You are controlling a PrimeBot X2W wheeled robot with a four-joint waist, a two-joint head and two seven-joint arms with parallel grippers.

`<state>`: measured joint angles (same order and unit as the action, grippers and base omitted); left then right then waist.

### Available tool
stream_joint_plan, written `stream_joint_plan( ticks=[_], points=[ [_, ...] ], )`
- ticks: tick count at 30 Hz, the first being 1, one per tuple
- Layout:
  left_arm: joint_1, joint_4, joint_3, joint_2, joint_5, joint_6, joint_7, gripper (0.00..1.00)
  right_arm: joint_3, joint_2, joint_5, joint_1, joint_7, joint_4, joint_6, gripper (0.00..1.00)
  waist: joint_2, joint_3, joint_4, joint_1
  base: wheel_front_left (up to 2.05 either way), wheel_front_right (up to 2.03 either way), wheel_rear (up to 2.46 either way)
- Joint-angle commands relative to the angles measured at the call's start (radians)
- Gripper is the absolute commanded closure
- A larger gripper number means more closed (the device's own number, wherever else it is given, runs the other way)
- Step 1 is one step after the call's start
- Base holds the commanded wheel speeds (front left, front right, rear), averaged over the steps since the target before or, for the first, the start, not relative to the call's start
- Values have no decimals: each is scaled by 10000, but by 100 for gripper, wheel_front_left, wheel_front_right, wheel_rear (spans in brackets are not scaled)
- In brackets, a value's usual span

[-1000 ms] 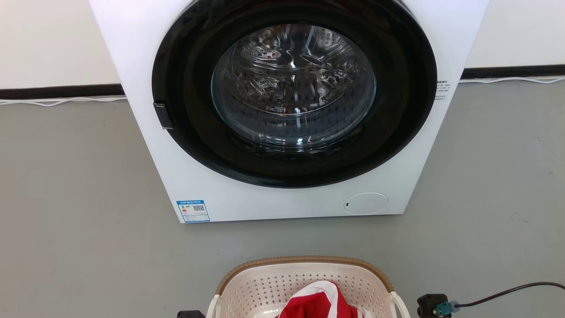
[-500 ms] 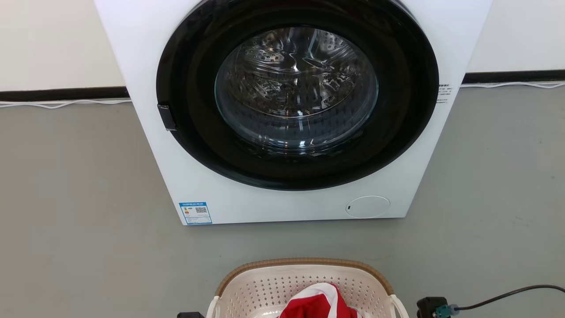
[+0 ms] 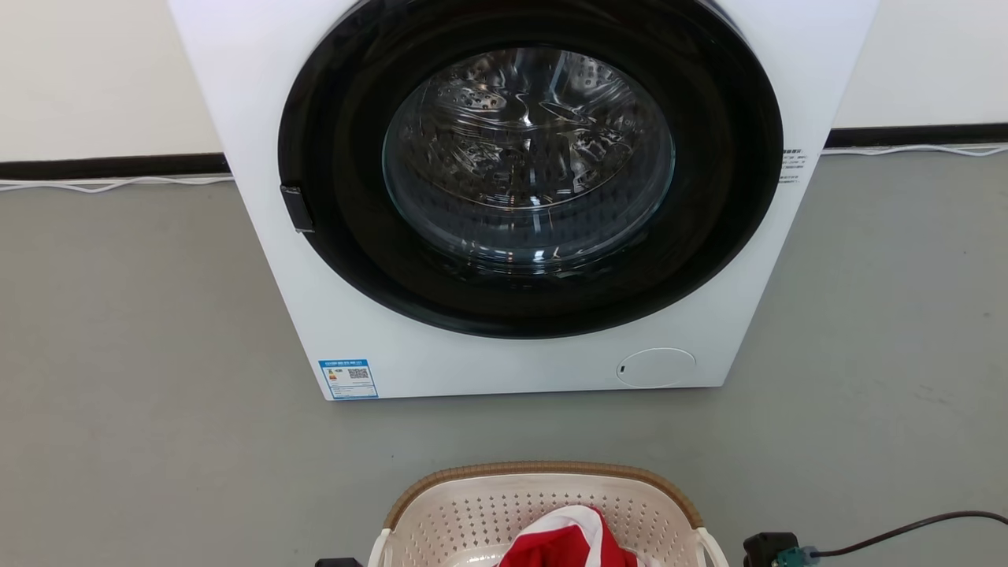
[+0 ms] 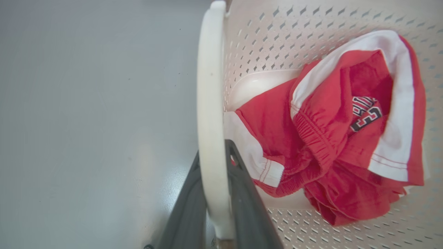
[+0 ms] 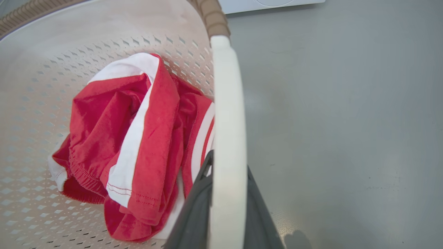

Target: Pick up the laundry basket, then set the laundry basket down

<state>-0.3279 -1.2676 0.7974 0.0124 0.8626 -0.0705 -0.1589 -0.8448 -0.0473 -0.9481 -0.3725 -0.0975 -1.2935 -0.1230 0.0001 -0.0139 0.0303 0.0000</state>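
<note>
The laundry basket (image 3: pixel 472 512), cream and perforated with a brown woven-look rim (image 3: pixel 543 468), sits at the bottom middle of the head view, in front of the washer. A crumpled red and white garment (image 4: pixel 328 121) lies inside it. In the left wrist view, my left gripper (image 4: pixel 214 152) is shut on the basket's white loop handle (image 4: pixel 209 86), one dark finger on each side. My right gripper (image 5: pixel 226 162) is shut the same way on the other white handle (image 5: pixel 226 103). The basket's base is hidden, so I cannot tell whether it touches the floor.
A white front-loading washer (image 3: pixel 236 118) with its round dark door (image 3: pixel 331 260) closed stands just beyond the basket. Grey floor (image 3: pixel 118 354) spreads on both sides. A thin white cable (image 3: pixel 102 183) runs along the black baseboard. A dark cable (image 3: pixel 906 528) trails from my right wrist.
The whole head picture has shifted slightly right and down, so the camera moved. Basket and grippers keep the same hold; nothing else differs.
</note>
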Motion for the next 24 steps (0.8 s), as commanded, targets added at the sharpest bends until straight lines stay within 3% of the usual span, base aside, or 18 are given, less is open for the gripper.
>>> stream_joint_plan(
  ticks=[1, 13, 24],
  points=[
    [-219, -50, -206, 379, 74, -232, -223, 100, -226, -29, -68, -241, -206, 48, -77, 100, -1, 22, -9, 0, 0, 0, 0],
    [-293, -71, -126, 379, 265, -239, -288, 100, -523, -29, -552, -366, -338, 34, -77, 100, -1, 265, -59, 0, 0, 0, 0],
    [-1253, -87, -273, 409, 422, -304, -543, 100, -845, -29, -963, -1471, -743, 30, -77, 100, -1, 1383, -13, 0, 0, 0, 0]
  ],
)
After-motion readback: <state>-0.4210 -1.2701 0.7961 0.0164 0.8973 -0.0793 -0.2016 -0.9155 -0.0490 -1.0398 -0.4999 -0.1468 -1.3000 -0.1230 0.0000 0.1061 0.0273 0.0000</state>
